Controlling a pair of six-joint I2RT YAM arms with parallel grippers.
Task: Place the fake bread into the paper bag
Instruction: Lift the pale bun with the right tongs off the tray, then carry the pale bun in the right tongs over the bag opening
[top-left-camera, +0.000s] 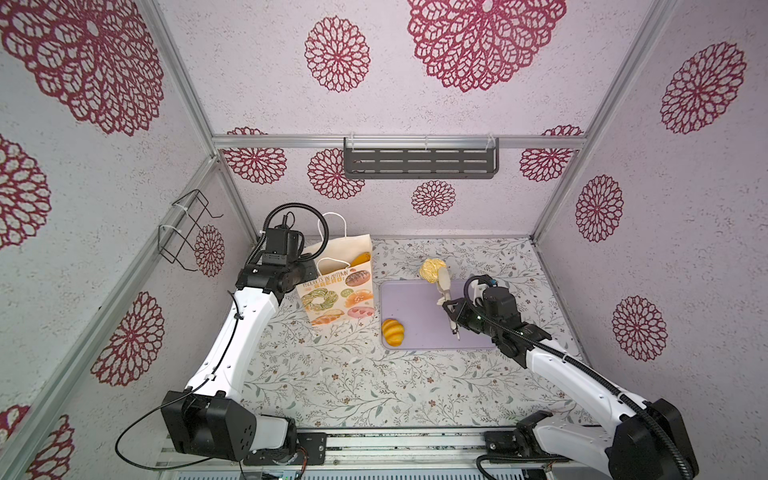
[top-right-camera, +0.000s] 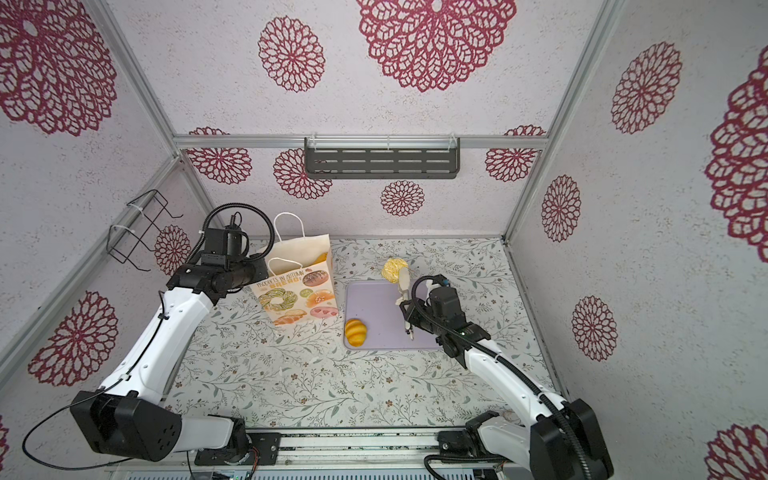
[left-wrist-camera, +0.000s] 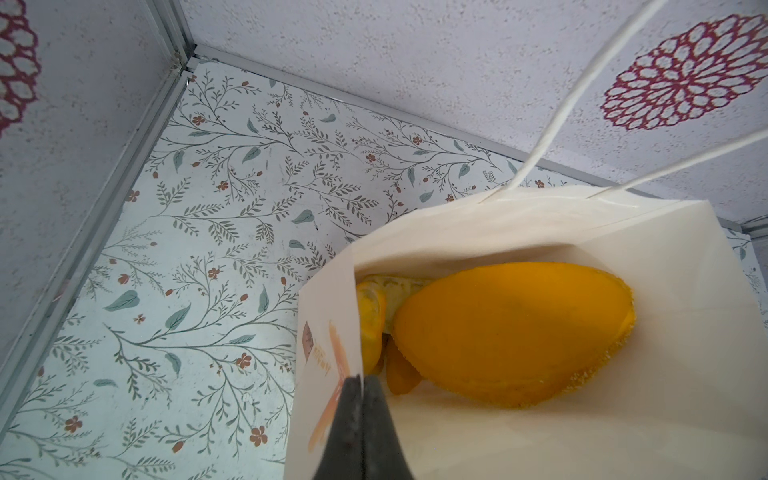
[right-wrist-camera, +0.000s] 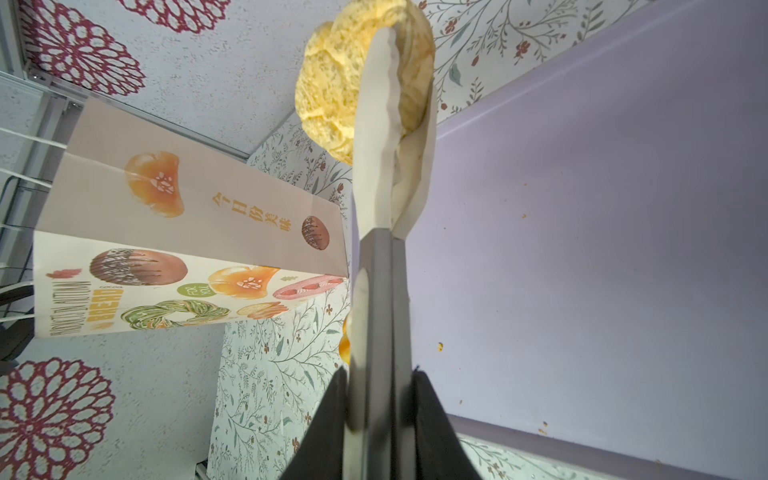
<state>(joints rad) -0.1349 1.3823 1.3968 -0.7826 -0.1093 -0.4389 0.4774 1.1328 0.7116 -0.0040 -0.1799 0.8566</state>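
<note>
We have the paper bag (top-left-camera: 338, 286) standing upright beside the lilac tray (top-left-camera: 419, 311). Our left gripper (left-wrist-camera: 362, 380) has its jaws pinched together on the bag's rim, which holds the mouth open. Our right gripper (right-wrist-camera: 378, 372) is clamped on a pair of tongs (right-wrist-camera: 386, 166), and these squeeze a pale yellow bun (top-left-camera: 430, 269) near the tray's far edge, well apart from the bag. A big orange loaf (left-wrist-camera: 511, 332) lies inside the bag, with at least one more piece beneath it. One orange bun (top-left-camera: 392, 332) sits on the tray. We judge two pieces are left to bag. The bag's walls hide its depths, so we cannot count the pieces inside.
</note>
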